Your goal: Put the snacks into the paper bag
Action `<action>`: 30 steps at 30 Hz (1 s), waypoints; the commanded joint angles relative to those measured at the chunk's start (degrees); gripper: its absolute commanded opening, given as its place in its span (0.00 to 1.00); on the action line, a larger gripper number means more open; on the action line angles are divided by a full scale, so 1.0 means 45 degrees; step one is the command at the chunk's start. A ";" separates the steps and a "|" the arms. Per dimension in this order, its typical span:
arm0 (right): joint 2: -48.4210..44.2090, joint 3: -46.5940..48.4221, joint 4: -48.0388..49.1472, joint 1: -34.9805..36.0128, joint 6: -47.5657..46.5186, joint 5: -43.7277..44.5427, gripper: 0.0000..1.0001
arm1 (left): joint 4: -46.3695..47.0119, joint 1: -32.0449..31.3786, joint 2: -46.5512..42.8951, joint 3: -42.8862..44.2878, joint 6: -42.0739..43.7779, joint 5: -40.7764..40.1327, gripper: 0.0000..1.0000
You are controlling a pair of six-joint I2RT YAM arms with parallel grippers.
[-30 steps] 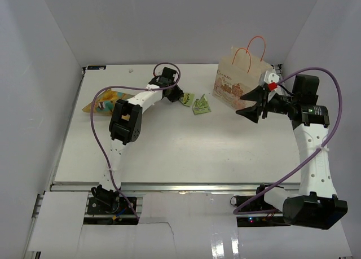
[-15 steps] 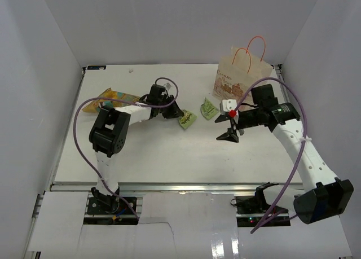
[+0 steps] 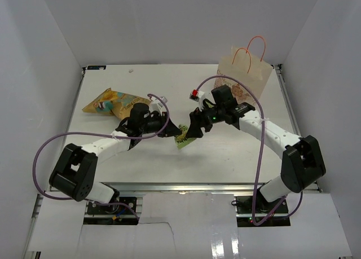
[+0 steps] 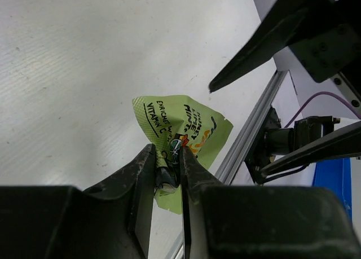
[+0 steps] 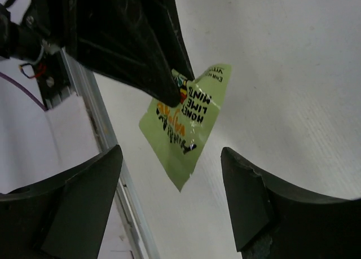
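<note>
The left gripper point(image 4: 167, 166) pinches a small lime-green foil packet point(image 4: 189, 132) by one crumpled corner, seemingly clear of the white tabletop point(image 3: 225, 152) just near of its middle. It looks offered to the right gripper point(image 5: 169, 157) (jaws spread wide on either side, touching nothing), which could carry it to the cream paper gift bag with orange loop handles point(image 3: 242, 78), upright at the far right corner. A large yellow-orange chip bag point(image 3: 113, 101) lies toward the far left corner. The right arm covers the gift bag's lower front, its mouth cannot be seen into, and snacks behind the arms would be hidden.
</note>
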 commanded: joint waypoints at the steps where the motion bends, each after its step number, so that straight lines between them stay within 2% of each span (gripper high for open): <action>1: 0.0142 -0.0203 0.1885 0.0216 0.3826 0.0485 0.76 | 0.0636 -0.0254 -0.0773 -0.0469 -0.0058 0.0129 0.00; 4: 0.0396 -0.0399 0.1924 0.0275 0.4080 0.0447 0.74 | 0.0714 -0.0371 -0.1067 -0.0626 -0.0234 0.0012 0.00; 9: 0.0611 -0.0847 0.2139 0.0391 0.4257 -0.0120 0.52 | 0.0832 -0.0430 -0.1243 -0.0705 -0.0488 -0.0028 0.00; 13: 0.0631 -0.1180 0.2178 0.0528 0.4277 -0.0451 0.43 | 0.0929 -0.0450 -0.1340 -0.0686 -0.0645 -0.0028 0.00; 14: 0.0631 -0.1219 0.2217 0.0567 0.4296 -0.0665 0.35 | 0.0929 -0.0450 -0.1341 -0.0686 -0.0664 -0.0028 0.00; 16: 0.0611 -0.1317 0.2315 0.0548 0.4316 -0.1016 0.29 | 0.0949 -0.0450 -0.1341 -0.0705 -0.0684 -0.0028 0.00; 17: 0.0611 -0.1317 0.2354 0.0567 0.4258 -0.1154 0.22 | 0.0949 -0.0450 -0.1341 -0.0705 -0.0703 -0.0028 0.03; 19: 0.0495 -0.1182 0.2335 0.0548 0.4082 -0.1311 0.17 | 0.0929 -0.0450 -0.1360 -0.0724 -0.0781 -0.0125 0.12; 20: 0.0436 -0.1084 0.2277 0.0567 0.3927 -0.1447 0.11 | 0.0929 -0.0450 -0.1457 -0.0763 -0.0898 -0.0184 0.18; 21: 0.0300 -0.0947 0.2063 0.0548 0.3442 -0.1468 0.08 | 0.0949 -0.0450 -0.1555 -0.0802 -0.0957 -0.0474 0.33; 23: 0.0124 -0.0461 0.1731 0.0528 0.2718 -0.1448 0.08 | 0.0929 -0.0450 -0.1847 -0.0900 -0.1152 -0.0905 0.50; 24: -0.0051 -0.0206 0.1072 0.0509 0.1573 -0.1468 0.08 | 0.0929 -0.0450 -0.2216 -0.0958 -0.1191 -0.1081 0.60; 25: -0.0169 0.0028 0.0717 0.0509 0.0788 -0.1371 0.08 | 0.0910 -0.0450 -0.2432 -0.0998 -0.1211 -0.1431 0.68; 26: -0.0286 0.0572 0.0308 0.0432 -0.0012 -0.1254 0.08 | 0.0871 -0.0392 -0.2628 -0.0998 -0.1211 -0.1570 0.71; 27: -0.0500 0.0887 -0.0122 0.0411 -0.0929 -0.1176 0.08 | 0.0813 -0.0391 -0.3094 -0.0998 -0.1057 -0.1706 0.88; 28: -0.0599 0.1161 -0.0996 0.0392 -0.2466 -0.0866 0.08 | 0.0541 -0.0372 -0.3331 -0.0940 -0.0939 -0.2056 0.98; 29: -0.0890 0.1550 -0.1411 0.0353 -0.3641 -0.0302 0.08 | 0.0326 -0.0352 -0.3836 -0.0882 -0.0648 -0.2233 0.98; 30: -0.1047 0.1767 -0.1415 0.0333 -0.3653 -0.0199 0.08 | 0.0150 -0.0352 -0.4073 -0.0862 -0.0548 -0.2448 0.98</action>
